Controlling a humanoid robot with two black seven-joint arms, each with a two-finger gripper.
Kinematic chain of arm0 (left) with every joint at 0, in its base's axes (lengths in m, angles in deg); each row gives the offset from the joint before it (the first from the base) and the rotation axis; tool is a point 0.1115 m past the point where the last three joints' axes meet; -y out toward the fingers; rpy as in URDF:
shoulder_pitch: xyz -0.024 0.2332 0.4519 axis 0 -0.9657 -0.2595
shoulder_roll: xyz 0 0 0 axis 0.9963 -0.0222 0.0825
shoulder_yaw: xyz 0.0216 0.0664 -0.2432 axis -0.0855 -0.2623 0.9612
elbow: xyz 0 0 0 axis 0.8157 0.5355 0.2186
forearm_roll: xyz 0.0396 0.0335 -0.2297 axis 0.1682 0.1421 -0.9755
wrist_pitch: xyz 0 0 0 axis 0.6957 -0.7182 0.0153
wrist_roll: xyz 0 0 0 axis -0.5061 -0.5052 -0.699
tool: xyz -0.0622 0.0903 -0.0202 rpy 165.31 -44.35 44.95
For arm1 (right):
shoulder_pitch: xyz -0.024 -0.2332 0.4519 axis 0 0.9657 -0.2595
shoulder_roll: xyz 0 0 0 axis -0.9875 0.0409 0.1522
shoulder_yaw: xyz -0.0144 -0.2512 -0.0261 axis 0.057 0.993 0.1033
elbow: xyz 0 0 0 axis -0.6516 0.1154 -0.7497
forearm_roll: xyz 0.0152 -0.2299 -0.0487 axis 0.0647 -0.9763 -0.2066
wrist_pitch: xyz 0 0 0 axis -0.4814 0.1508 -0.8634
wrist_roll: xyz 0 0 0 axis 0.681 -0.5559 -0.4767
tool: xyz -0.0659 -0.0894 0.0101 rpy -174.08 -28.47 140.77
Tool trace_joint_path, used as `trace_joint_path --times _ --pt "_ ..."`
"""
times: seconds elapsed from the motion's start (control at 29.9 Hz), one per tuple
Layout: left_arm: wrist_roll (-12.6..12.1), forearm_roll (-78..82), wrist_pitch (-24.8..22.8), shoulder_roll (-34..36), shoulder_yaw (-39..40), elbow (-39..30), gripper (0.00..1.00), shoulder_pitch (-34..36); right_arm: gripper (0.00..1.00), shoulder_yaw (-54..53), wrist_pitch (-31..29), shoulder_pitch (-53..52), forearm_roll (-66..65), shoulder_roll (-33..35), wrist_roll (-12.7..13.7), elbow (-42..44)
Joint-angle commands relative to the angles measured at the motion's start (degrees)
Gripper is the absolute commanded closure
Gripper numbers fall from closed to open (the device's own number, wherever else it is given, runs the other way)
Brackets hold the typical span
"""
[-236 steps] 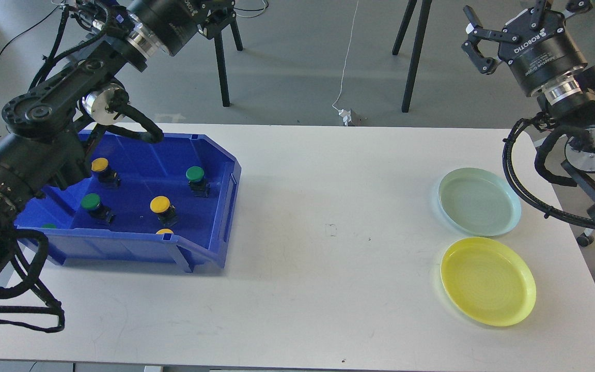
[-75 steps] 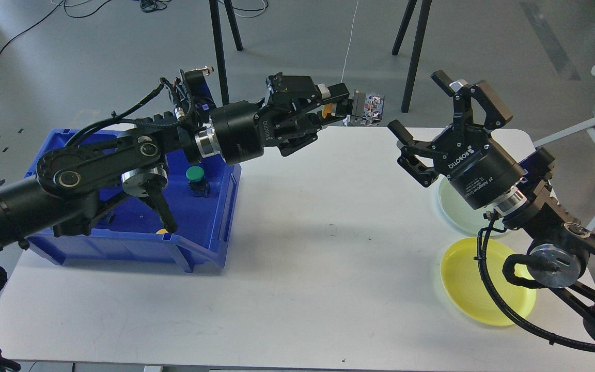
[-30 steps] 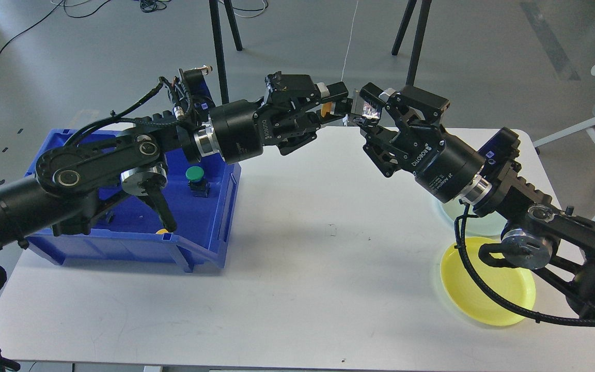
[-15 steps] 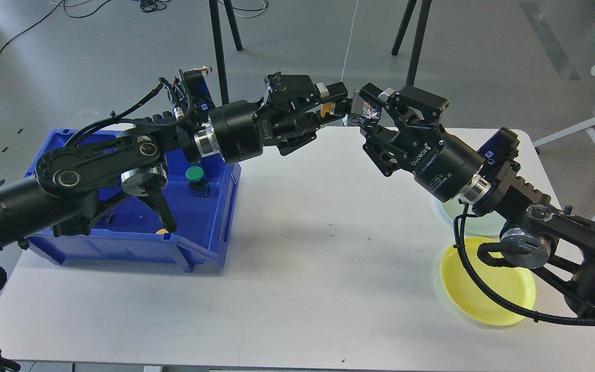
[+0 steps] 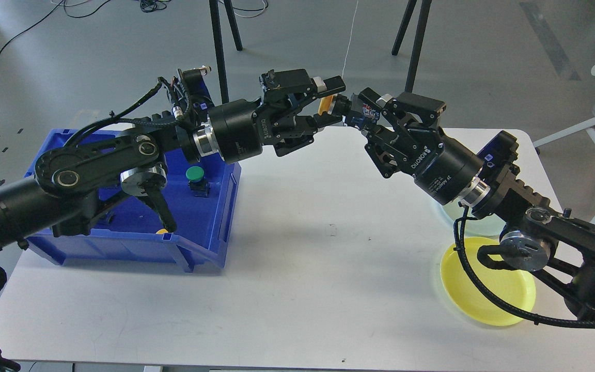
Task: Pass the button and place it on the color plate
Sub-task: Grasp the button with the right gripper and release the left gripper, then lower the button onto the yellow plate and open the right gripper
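Both arms met in the air above the far edge of the table [image 5: 297, 268]. The right gripper [image 5: 369, 111] was clamped on the body end of the yellow-capped button [image 5: 340, 106]; the left gripper [image 5: 328, 101], just left of it, had its fingers spread clear of the cap. The button's long axis ran left-right. The yellow plate [image 5: 504, 305] lay near the right arm, well right and nearer.

**Materials and finish**

We see a blue bin [image 5: 215, 217], glossy moulded plastic, left of frame. Yellow plate [image 5: 488, 299], lower right, smooth and shiny, plastic-looking. Table [image 5: 318, 279] is matt white with faint scuffs. Both arms are matt black, with polished metal joint caps [image 5: 518, 250]. Green button [image 5: 194, 173] has a glossy cap.
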Motion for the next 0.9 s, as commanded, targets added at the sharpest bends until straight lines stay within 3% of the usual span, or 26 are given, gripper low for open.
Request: trace_joint_path --times 0.0,0.13,0.33,0.5,0.77,0.87 --pt "0.0 0.01 0.0 0.07 0.04 -0.05 0.35 -0.01 0.95 -0.9 0.0 1.6 0.12 0.64 0.0 -0.17" --pt "0.0 -0.08 0.0 0.24 0.13 -0.05 0.33 -0.1 0.95 -5.2 0.0 6.42 0.3 5.12 0.0 -0.96" --pt "0.0 -0.16 0.0 0.33 1.71 0.04 0.31 -0.62 0.96 -16.62 0.09 24.77 0.3 12.59 0.0 -0.26" --pt "0.0 -0.16 0.0 0.33 1.71 0.04 0.3 -0.71 0.96 -18.75 3.6 38.5 -0.05 13.22 0.0 4.56" --pt "0.0 -0.16 0.0 0.07 1.71 -0.05 0.27 -0.71 0.95 -16.21 8.17 42.39 -0.05 12.42 0.0 14.41" --pt "0.0 -0.16 0.0 0.07 1.62 -0.05 0.23 -0.71 0.89 -12.43 10.54 41.51 -0.05 10.24 0.0 16.97"
